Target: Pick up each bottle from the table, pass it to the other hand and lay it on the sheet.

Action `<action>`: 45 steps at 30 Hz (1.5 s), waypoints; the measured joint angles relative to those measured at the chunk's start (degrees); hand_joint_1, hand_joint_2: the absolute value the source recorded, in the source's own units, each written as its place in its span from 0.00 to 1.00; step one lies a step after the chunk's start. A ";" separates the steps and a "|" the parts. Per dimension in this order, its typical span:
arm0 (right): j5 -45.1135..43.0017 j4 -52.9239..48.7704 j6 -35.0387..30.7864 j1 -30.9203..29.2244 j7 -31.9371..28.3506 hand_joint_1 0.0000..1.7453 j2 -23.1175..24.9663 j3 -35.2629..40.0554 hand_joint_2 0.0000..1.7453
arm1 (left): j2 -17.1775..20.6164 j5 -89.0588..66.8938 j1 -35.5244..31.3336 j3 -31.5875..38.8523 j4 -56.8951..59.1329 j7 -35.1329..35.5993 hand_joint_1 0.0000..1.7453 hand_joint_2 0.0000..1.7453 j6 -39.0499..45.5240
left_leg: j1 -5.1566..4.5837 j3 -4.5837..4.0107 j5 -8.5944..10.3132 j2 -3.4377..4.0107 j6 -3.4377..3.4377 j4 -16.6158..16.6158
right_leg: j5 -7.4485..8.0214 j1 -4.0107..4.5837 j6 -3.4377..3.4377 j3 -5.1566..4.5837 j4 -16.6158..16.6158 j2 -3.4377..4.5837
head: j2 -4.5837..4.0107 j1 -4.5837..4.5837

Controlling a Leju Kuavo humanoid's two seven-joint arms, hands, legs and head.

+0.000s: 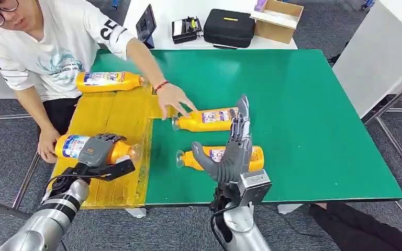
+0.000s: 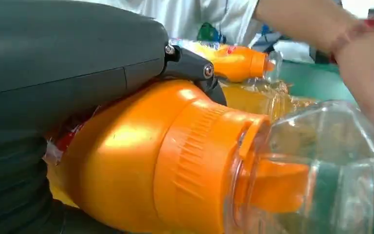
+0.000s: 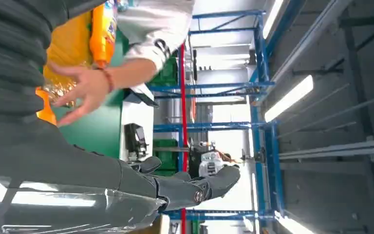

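Observation:
My left hand [image 1: 100, 150] grips an orange bottle [image 1: 71, 146] low over the near part of the yellow sheet [image 1: 120, 112]; whether the bottle rests on the sheet I cannot tell. Up close, its orange neck [image 2: 175, 156] and clear cap [image 2: 316, 165] show past my left hand [image 2: 63, 73]. A second bottle [image 1: 108, 81] lies at the sheet's far end. My right hand [image 1: 234, 149] stands open with fingers straight, over a third bottle [image 1: 253, 157] lying on the green table [image 1: 314, 115]. A person's hand [image 1: 173, 99] touches a fourth bottle [image 1: 209, 119] just beyond.
The person stands at the table's left, one arm reaching across the sheet. On the white table behind stand a black case [image 1: 229, 27], a cardboard box [image 1: 277, 18] and a tablet [image 1: 146, 23]. The green table's right half is bare.

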 measured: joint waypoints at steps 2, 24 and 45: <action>0.00 0.50 0.42 0.00 0.00 0.00 0.20 -0.04 1.00 | 0.26 0.72 -0.35 -0.09 0.24 -0.44 1.00 1.00 -1.39 | 0.00 0.06 0.00 0.00 0.00 0.00 | 0.00 0.00 0.00 0.06 0.00 0.00 | 0.00 0.00; -0.94 5.51 3.80 -0.30 0.48 0.00 1.90 -0.96 1.00 | 2.45 7.61 -0.59 -0.59 1.38 -5.20 0.00 0.00 -16.35 | 0.01 0.32 0.01 -0.19 -0.01 -0.04 | -0.07 0.02 -0.03 0.42 0.00 -0.14 | 0.00 0.02; 0.35 12.89 4.59 -2.20 1.88 0.00 3.06 -1.75 1.00 | 2.87 30.04 3.49 0.20 -2.15 -9.82 0.00 0.00 -17.47 | 0.01 0.69 0.03 -0.26 -0.06 -0.05 | -0.10 0.01 -0.08 0.71 -0.01 -0.26 | 0.00 0.00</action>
